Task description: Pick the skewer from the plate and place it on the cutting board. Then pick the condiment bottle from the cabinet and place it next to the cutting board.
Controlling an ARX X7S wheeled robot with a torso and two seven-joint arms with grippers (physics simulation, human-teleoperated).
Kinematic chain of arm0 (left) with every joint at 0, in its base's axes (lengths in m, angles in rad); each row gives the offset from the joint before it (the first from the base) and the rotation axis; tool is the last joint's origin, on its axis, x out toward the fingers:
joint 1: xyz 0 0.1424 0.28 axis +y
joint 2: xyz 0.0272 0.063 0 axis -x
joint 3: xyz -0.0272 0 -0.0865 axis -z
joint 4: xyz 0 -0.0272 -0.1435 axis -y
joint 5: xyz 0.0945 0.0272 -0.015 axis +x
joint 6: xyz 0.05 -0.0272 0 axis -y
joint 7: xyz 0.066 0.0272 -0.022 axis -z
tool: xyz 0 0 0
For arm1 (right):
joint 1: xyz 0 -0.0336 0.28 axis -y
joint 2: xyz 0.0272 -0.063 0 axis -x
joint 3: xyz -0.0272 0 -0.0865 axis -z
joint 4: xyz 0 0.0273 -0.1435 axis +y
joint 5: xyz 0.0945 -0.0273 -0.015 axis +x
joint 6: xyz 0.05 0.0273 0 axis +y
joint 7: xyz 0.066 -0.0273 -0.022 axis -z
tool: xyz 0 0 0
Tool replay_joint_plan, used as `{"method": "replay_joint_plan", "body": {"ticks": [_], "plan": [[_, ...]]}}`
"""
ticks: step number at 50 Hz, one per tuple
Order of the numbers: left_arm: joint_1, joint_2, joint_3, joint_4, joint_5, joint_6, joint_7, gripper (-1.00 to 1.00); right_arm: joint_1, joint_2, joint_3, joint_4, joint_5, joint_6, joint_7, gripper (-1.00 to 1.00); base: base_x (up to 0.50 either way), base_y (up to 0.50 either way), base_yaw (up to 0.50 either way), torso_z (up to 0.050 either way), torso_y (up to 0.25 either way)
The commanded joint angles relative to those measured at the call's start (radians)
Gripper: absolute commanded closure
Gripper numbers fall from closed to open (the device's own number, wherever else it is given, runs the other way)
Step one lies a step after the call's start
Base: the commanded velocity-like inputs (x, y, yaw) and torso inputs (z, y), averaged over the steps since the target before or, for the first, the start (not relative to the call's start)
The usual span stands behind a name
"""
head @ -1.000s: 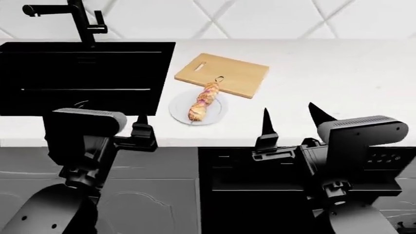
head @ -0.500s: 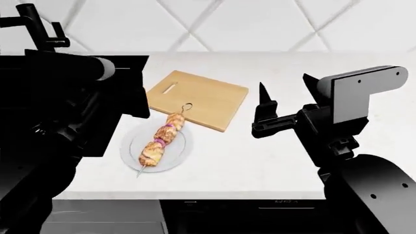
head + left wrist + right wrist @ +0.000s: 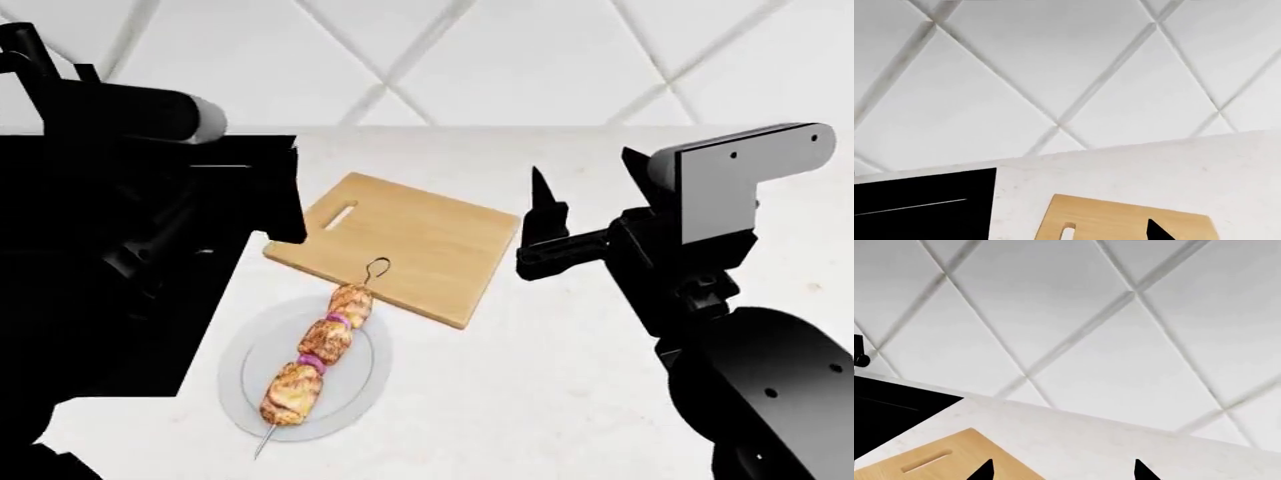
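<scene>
The skewer (image 3: pixel 320 352), meat and purple onion on a thin rod, lies on the white plate (image 3: pixel 243 385); its looped end reaches onto the wooden cutting board (image 3: pixel 414 235). My right gripper (image 3: pixel 583 170) hovers open and empty to the right of the board. In the right wrist view its tips (image 3: pixel 1062 472) are spread above the board's edge (image 3: pixel 934 460). My left arm (image 3: pixel 147 115) is a dark mass left of the board. One left fingertip (image 3: pixel 1157 233) shows over the board (image 3: pixel 1121 220), well off-centre. The condiment bottle and cabinet are out of view.
A black sink (image 3: pixel 921 205) lies in the counter left of the board, with a black faucet (image 3: pixel 859 357) behind it. A white tiled wall (image 3: pixel 534 60) backs the white counter (image 3: pixel 561 350).
The head view has moved up over the counter, so board and plate look nearer. Both arms have risen to board height. The skewer still lies on the plate.
</scene>
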Motion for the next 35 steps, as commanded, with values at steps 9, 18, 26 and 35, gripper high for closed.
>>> {"method": "replay_joint_plan", "body": {"ticks": [9,18,26,35], "plan": [[-0.118,-0.175,0.179,-0.311,-1.066,-0.008,-0.763,-1.00,0.071,-0.006,-0.001,-0.035,0.021,0.120,0.053,-1.00,0.00,0.00,0.00,0.000,0.000],[-0.175,-0.195,0.323,-0.388,-1.179,0.028,-0.832,-1.00,0.080,-0.002,0.001,-0.037,0.027,0.131,0.061,-1.00,0.00,0.00,0.00,0.000,0.000],[-0.215,-0.237,0.450,-0.398,-1.315,0.077,-0.920,-1.00,0.075,0.004,-0.002,-0.033,0.029,0.123,0.064,-1.00,0.00,0.00,0.00,0.000,0.000],[-0.216,-0.260,0.497,-0.369,-1.403,0.130,-0.955,-1.00,0.063,0.006,-0.003,-0.031,0.032,0.112,0.067,-1.00,0.00,0.00,0.00,0.000,0.000]]}}
